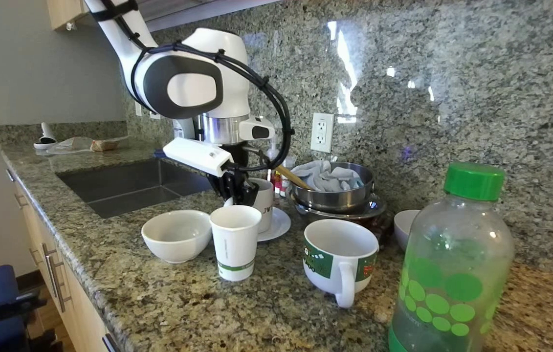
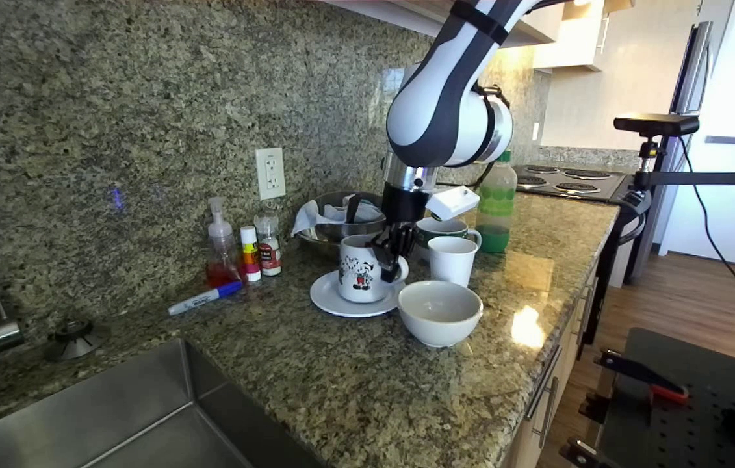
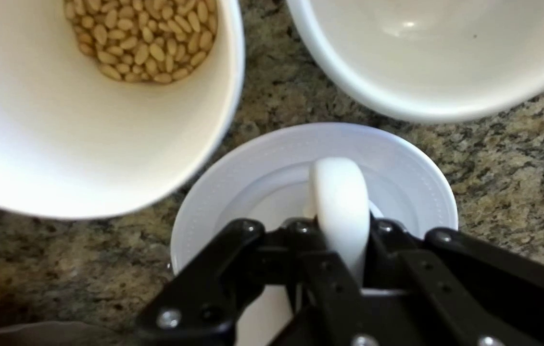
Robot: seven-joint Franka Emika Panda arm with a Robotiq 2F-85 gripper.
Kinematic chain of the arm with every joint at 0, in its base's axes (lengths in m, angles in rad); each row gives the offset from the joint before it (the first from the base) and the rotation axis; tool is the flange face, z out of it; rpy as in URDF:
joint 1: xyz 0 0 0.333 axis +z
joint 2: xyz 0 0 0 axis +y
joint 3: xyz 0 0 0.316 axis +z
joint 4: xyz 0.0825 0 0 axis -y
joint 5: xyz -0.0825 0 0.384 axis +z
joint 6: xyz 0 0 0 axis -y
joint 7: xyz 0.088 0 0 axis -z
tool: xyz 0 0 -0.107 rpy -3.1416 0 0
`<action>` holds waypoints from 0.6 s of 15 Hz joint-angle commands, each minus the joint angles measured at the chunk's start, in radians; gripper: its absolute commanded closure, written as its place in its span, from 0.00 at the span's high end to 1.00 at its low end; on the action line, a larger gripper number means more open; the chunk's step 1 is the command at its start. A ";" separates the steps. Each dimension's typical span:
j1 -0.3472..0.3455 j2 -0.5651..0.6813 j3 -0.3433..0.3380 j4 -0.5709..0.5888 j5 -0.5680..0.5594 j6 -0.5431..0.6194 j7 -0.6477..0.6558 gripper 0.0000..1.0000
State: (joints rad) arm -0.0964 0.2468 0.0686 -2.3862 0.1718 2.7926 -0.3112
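In the wrist view my gripper (image 3: 344, 228) is shut on the white handle (image 3: 341, 202) of a mug, one finger on each side of it. That mug (image 2: 355, 270), white with a cartoon print, stands upright on a white saucer (image 2: 325, 300) in both exterior views; my gripper (image 2: 394, 257) comes at it from the handle side. A white bowl (image 2: 435, 328) is close beside the saucer. Near it stands a white paper cup (image 1: 232, 244); from above, this cup (image 3: 195, 158) shows small tan nuts or seeds inside. Most of the mug's body is hidden in the wrist view.
A green-patterned mug (image 1: 330, 266) and a green-capped bottle (image 1: 452, 274) stand farther along the counter. Steel bowls (image 1: 335, 198) with a cloth sit by the backsplash. A marker (image 2: 203, 299), a soap bottle (image 2: 221, 240) and the sink (image 2: 114, 396) lie on the opposite side.
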 commanded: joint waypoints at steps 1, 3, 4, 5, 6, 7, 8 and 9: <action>-0.022 0.004 0.020 0.017 0.015 0.017 -0.034 0.32; -0.020 0.005 0.018 0.020 0.012 0.016 -0.030 0.42; -0.020 0.005 0.018 0.021 0.012 0.017 -0.031 0.51; -0.020 0.004 0.018 0.022 0.012 0.017 -0.030 0.58; -0.020 0.003 0.018 0.023 0.012 0.017 -0.030 0.66; -0.019 0.002 0.017 0.024 0.011 0.017 -0.029 0.72; -0.018 0.000 0.014 0.024 0.006 0.015 -0.024 0.79; -0.016 -0.004 0.011 0.023 0.001 0.013 -0.021 0.87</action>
State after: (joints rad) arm -0.0976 0.2474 0.0695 -2.3669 0.1718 2.7929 -0.3115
